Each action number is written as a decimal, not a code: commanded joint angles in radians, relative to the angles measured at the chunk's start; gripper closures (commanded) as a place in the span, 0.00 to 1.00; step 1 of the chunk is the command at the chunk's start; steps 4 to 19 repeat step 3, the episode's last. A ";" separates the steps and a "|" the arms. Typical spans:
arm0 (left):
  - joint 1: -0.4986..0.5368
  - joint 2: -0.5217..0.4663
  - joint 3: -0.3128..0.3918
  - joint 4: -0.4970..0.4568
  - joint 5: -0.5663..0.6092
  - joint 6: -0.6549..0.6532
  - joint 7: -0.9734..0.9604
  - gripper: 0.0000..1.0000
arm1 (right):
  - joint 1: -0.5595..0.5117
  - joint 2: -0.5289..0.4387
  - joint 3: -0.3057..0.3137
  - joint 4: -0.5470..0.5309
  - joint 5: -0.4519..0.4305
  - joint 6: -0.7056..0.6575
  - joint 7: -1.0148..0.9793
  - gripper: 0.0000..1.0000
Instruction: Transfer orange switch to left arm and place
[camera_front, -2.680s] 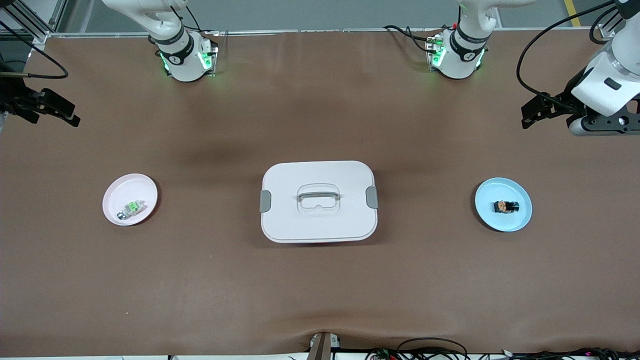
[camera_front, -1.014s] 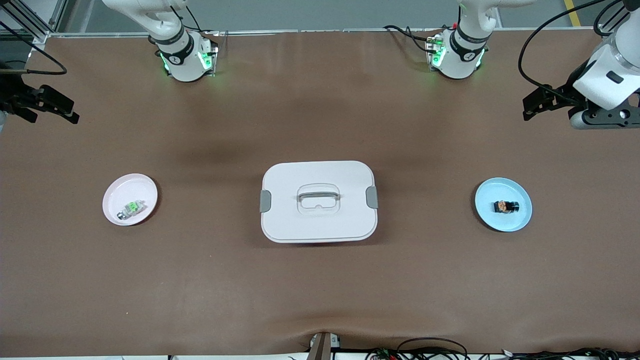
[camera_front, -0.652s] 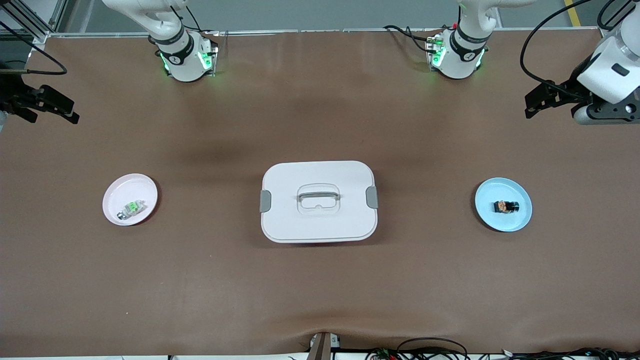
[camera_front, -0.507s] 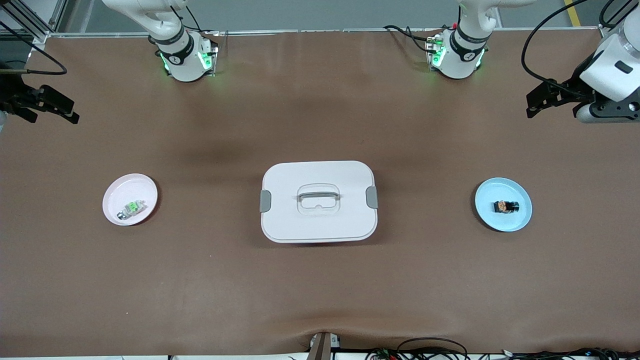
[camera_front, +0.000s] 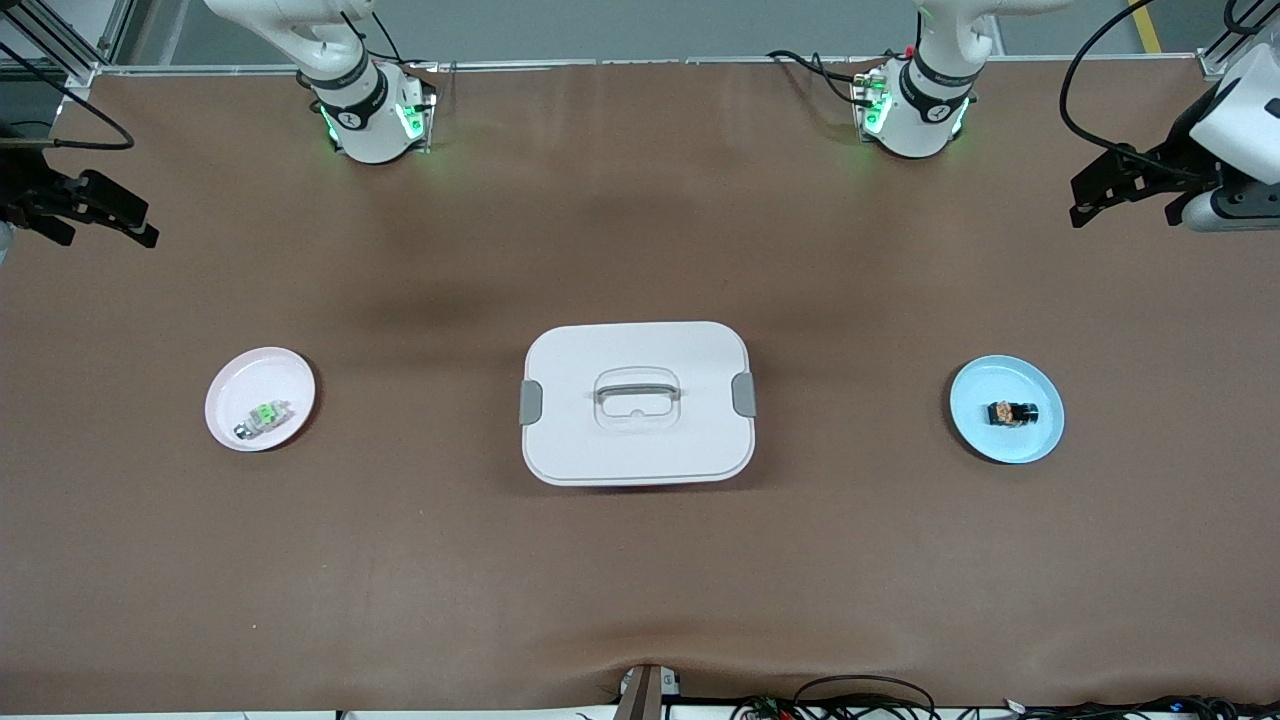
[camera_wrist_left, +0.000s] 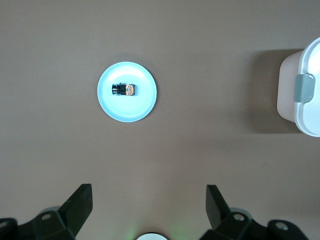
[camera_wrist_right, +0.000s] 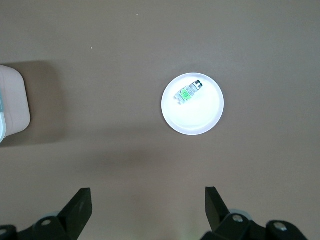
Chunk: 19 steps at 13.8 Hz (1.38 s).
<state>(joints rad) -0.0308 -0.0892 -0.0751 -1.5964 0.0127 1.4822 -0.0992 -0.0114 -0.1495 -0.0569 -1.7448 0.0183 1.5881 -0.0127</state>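
So: orange switch (camera_front: 1011, 412) sits on the blue plate (camera_front: 1040, 440) at the left arm's end of the table, with the box (camera_front: 636, 402) mid-table between it and the pink plate (camera_front: 240, 380), which holds the green-topped component (camera_front: 263, 418). Left gripper (camera_front: 1100, 190) hangs high over bare mat at the table's edge at its own end, fingers spread wide with nothing between them; the left wrist view shows the same, both fingers (camera_wrist_left: 80, 202) wide apart and empty. Right gripper (camera_front: 100, 212) waits over the edge at the right arm's end, also spread wide and empty, well apart from the switch. My read: left arm is clearly the nearer one, so the pick is its job. The switch lies nearer the front camera than the mat under the left gripper. Its long axis runs along the table's length, toward the box. A jaw line crossing that axis would probably suit the grasp. Box stays well apart from the pick itself.
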 joint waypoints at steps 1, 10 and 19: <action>-0.003 0.011 0.003 0.027 0.004 -0.026 -0.007 0.00 | -0.015 0.002 0.012 0.011 -0.003 -0.011 -0.001 0.00; -0.003 0.011 0.005 0.027 0.004 -0.033 -0.007 0.00 | -0.015 0.002 0.012 0.013 -0.003 -0.011 -0.001 0.00; -0.003 0.011 0.005 0.027 0.004 -0.033 -0.007 0.00 | -0.015 0.002 0.012 0.013 -0.003 -0.011 -0.001 0.00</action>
